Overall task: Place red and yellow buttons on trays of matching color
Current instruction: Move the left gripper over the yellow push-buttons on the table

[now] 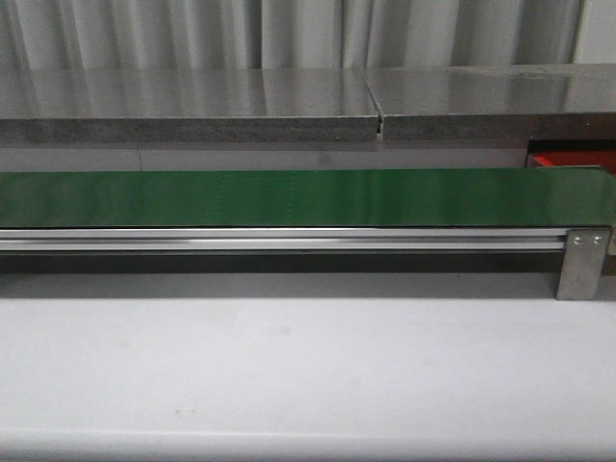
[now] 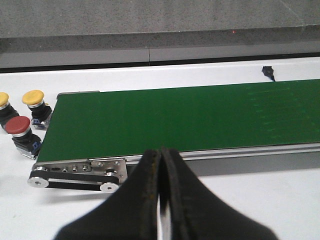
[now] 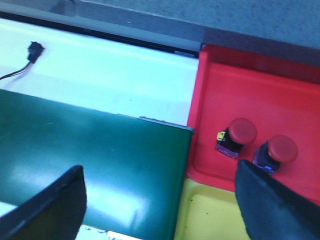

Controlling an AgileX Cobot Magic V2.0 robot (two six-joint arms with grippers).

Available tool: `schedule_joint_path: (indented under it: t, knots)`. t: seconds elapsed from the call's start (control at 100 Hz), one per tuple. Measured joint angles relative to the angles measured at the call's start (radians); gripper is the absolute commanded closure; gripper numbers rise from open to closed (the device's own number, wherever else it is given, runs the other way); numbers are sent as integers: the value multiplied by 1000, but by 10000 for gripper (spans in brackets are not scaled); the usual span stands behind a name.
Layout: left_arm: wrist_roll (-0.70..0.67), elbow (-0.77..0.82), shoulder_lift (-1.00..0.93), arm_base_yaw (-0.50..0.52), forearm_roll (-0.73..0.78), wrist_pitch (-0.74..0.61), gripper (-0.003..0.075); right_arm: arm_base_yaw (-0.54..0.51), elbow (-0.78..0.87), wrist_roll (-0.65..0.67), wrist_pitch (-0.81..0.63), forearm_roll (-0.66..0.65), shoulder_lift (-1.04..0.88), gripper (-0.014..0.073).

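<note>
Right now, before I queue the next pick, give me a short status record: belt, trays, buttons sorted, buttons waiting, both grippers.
belt: green belt, nothing on it in any view
red tray: holds two red buttons, side by side
yellow tray: only a corner shows, no button on that part
waiting: one red button and two yellow buttons on the white table off the belt's end
left gripper: shut, holding nothing
right gripper: open, holding nothing
</note>
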Motion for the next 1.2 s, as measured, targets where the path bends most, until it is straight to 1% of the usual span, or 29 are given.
schedule_joint_path:
  t: [0.15, 0.27, 0.34, 0.41, 0.46, 0.53, 0.6, 0.72, 0.74, 0.79, 0.81, 0.85, 1.2]
  knots:
    - [0, 0, 0, 0, 0, 0, 741, 70, 183, -43, -80, 0, -166, -9]
    - [0, 0, 0, 0, 0, 0, 741, 86, 316, -50, -117, 0, -289, -7]
    - [0, 0, 0, 0, 0, 0, 741, 86, 388, -52, -125, 0, -356, 17]
    - [0, 0, 0, 0, 0, 0, 741, 86, 457, -52, -130, 0, -421, 65]
    - [0, 0, 0, 0, 0, 0, 741, 86, 501, -52, -132, 0, -465, 115]
    - [0, 0, 0, 0, 0, 0, 741, 86, 555, -52, -143, 0, -522, 209]
    - [0, 0, 0, 0, 0, 0, 741, 86, 597, -54, -155, 0, -568, 328]
    - [0, 0, 0, 0, 0, 0, 741, 86, 630, -54, -159, 0, -618, 573]
    - [0, 0, 0, 0, 0, 0, 741, 86, 631, -54, -159, 0, -620, 599]
    - [0, 0, 0, 0, 0, 0, 741, 86, 632, -54, -161, 0, -628, 695]
    - [0, 0, 0, 0, 0, 0, 741, 86, 632, -54, -161, 0, -630, 717]
    - [0, 0, 0, 0, 0, 0, 741, 86, 632, -54, -163, 0, -630, 707]
    - [0, 0, 0, 0, 0, 0, 741, 86, 634, -54, -167, 0, -630, 712]
